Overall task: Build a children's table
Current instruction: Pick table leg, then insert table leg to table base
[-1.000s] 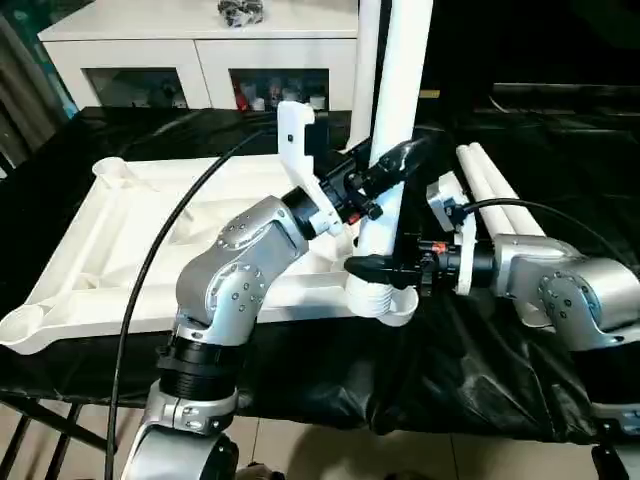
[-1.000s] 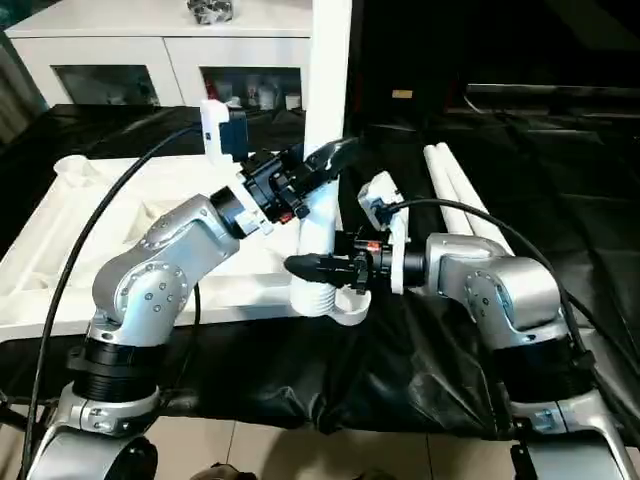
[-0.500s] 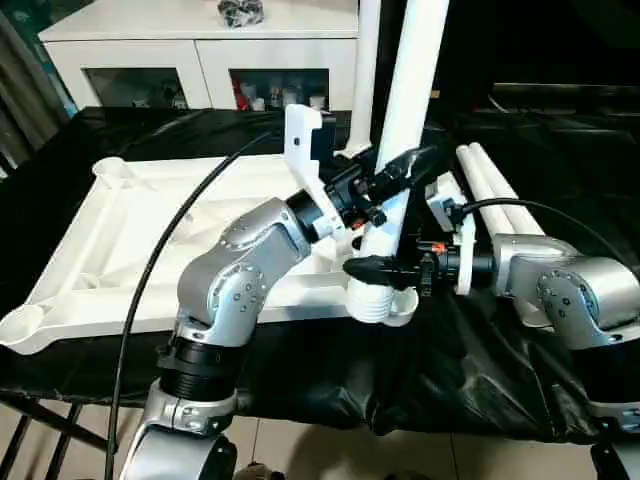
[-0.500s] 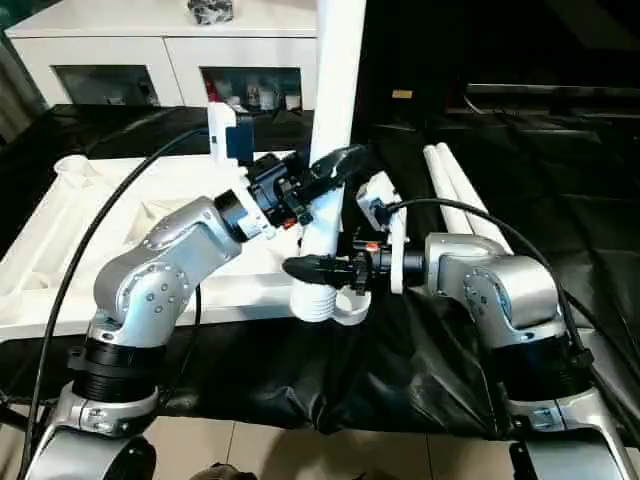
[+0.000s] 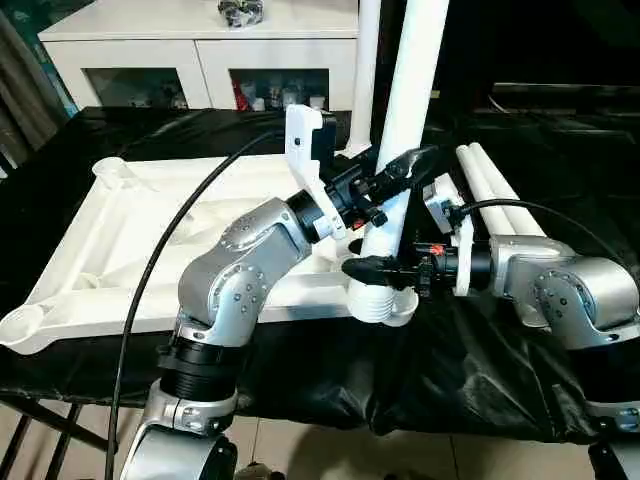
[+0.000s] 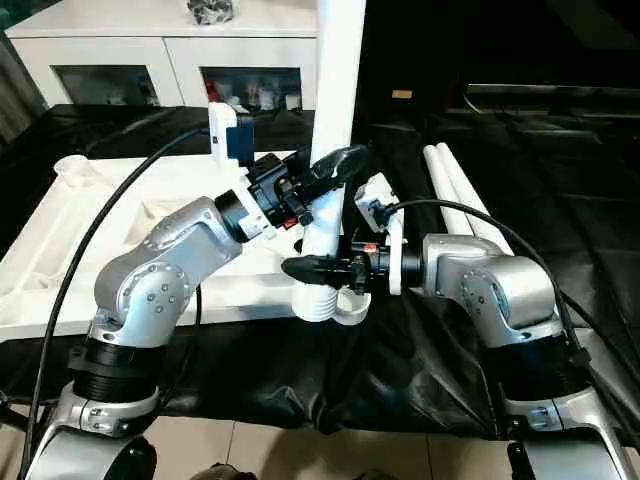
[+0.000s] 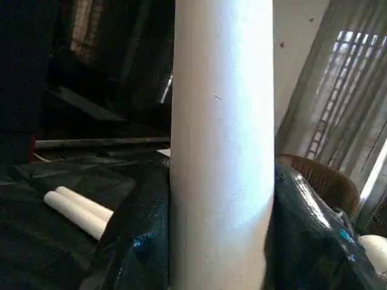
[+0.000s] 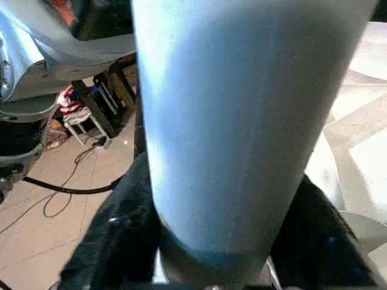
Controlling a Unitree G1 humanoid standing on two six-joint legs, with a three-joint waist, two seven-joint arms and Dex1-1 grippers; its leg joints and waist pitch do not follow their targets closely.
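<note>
- The leg [image 5: 400,150] stood nearly upright, its ribbed end still out of the corner socket [image 5: 385,305] at the tabletop's [image 5: 120,250] near right corner.
- The left gripper [image 5: 395,172] clamped the leg.
- The right gripper [image 5: 372,268] clasped it lower down.

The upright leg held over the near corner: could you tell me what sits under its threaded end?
The tabletop's round corner socket sits under the leg; its inside is covered.

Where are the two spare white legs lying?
The spare legs lie side by side on the black cloth, right of the tabletop, behind the robot's right arm.
</note>
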